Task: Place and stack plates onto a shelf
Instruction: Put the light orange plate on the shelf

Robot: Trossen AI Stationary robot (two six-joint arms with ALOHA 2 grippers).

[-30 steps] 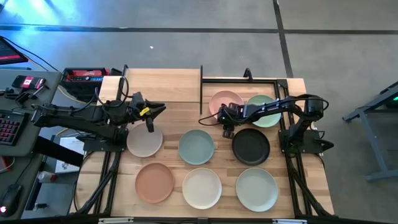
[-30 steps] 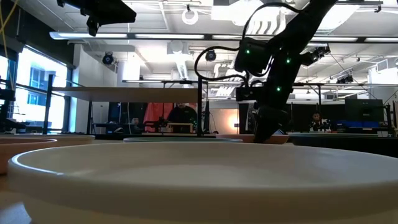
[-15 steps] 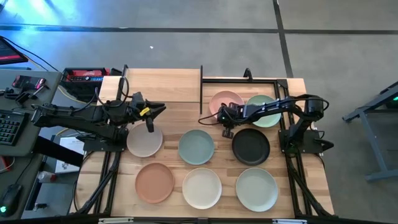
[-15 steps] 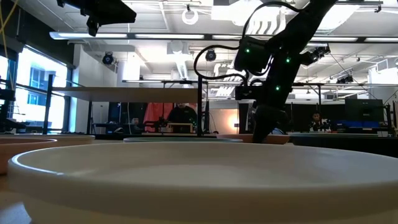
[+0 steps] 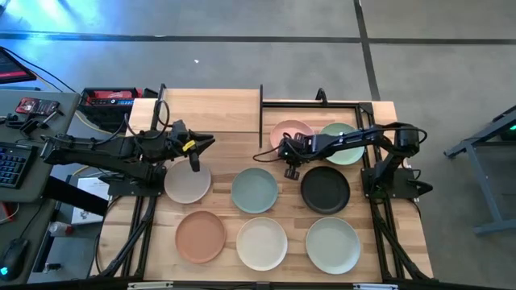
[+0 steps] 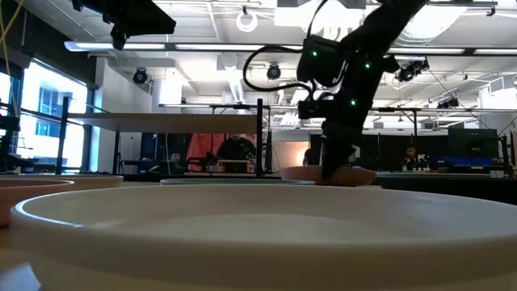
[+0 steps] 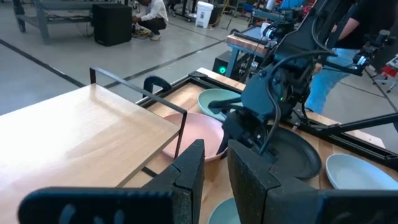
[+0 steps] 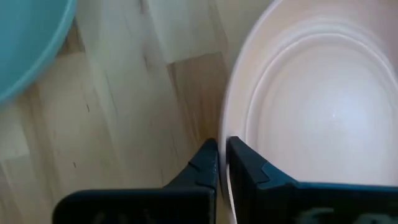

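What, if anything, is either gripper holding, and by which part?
The right gripper is shut on the pink plate, pinching its rim. The left gripper holds nothing.

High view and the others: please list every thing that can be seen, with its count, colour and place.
pink plate: one, pink, far side of the table, its rim between the right gripper's fingers
green plate: one, green, beside the pink plate
black plate: one, black, middle row on the right
blue-green plate: one, pale blue-green, middle row, centre
grey-beige plate: one, grey-beige, middle row on the left
terracotta plate: one, terracotta, near row on the left
cream plate: one, cream, near row, centre
grey-green plate: one, pale grey-green, near row on the right
shelf: one, light wood, far left, bare
left gripper: dark, hovering by the shelf's edge
right gripper: dark, shut on the pink plate's rim
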